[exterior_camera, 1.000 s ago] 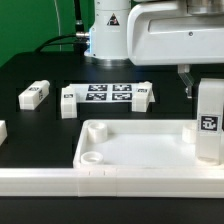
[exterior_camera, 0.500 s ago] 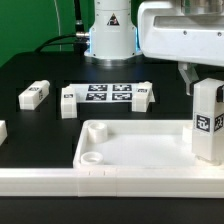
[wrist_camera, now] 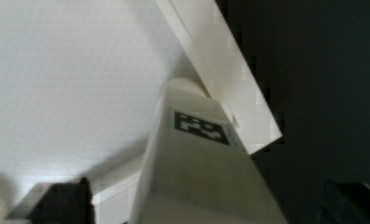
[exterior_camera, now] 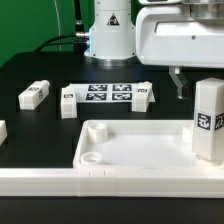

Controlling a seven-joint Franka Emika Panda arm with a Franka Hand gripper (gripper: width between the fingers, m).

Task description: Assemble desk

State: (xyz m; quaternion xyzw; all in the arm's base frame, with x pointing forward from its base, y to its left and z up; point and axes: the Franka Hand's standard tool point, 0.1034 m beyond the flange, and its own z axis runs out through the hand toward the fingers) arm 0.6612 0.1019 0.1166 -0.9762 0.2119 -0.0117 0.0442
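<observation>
One leg [exterior_camera: 208, 120] is standing upright at the tabletop's [exterior_camera: 138, 150] corner on the exterior view's right, the tabletop lying flat on the black table [exterior_camera: 40, 122]. I'm seeing the gripper [exterior_camera: 205, 86] hanging over the leg, its one visible finger [exterior_camera: 180, 82] sitting apart from the leg's side. Wrist view — the tagged leg is rising between two dark fingertips [wrist_camera: 57, 202] standing clear of it: jaws released, holding nothing.

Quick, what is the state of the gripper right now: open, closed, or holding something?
Gripper: open; its fingers stand clear on either side of the upright desk leg, holding nothing.
</observation>
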